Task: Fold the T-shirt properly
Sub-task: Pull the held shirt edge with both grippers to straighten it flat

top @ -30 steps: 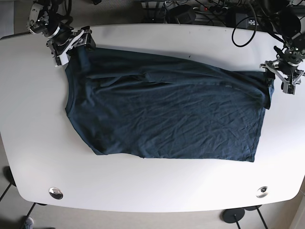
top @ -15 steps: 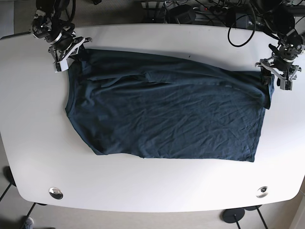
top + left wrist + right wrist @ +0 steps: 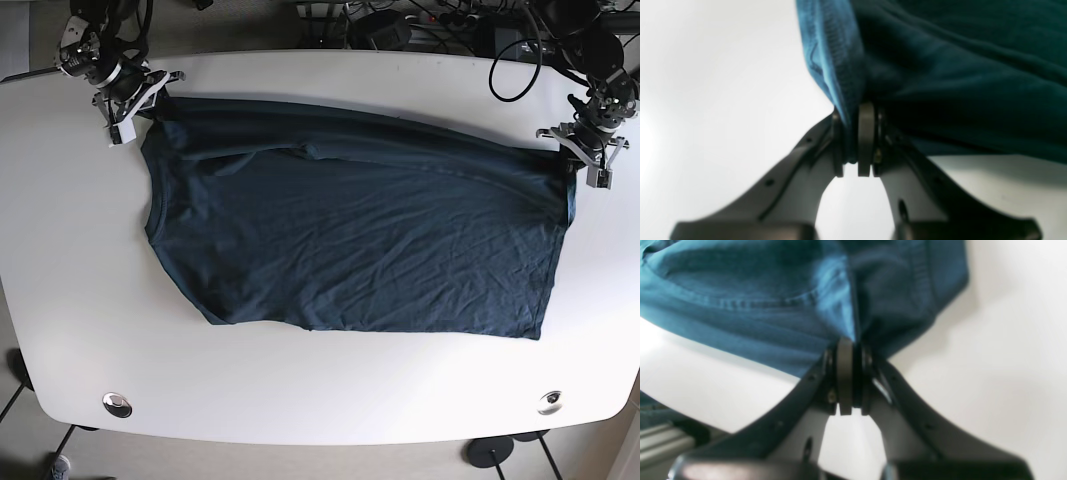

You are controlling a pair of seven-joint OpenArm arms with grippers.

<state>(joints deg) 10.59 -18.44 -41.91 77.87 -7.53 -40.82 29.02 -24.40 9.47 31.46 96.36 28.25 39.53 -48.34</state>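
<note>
We look down on a glossy white table with rounded corners — two metal grommets near its front edge, tangled black cables behind, tiled floor below.

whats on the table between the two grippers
Only the T-shirt, stretched from the right gripper to the left gripper, each clamped on a corner; base view shows it.

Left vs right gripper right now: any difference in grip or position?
The left gripper pinches the T-shirt at the base view's right edge; the right gripper pinches the far left corner. Left bites a stitched hem edge; right holds a bunched fold. Both are shut on fabric above the table.
</note>
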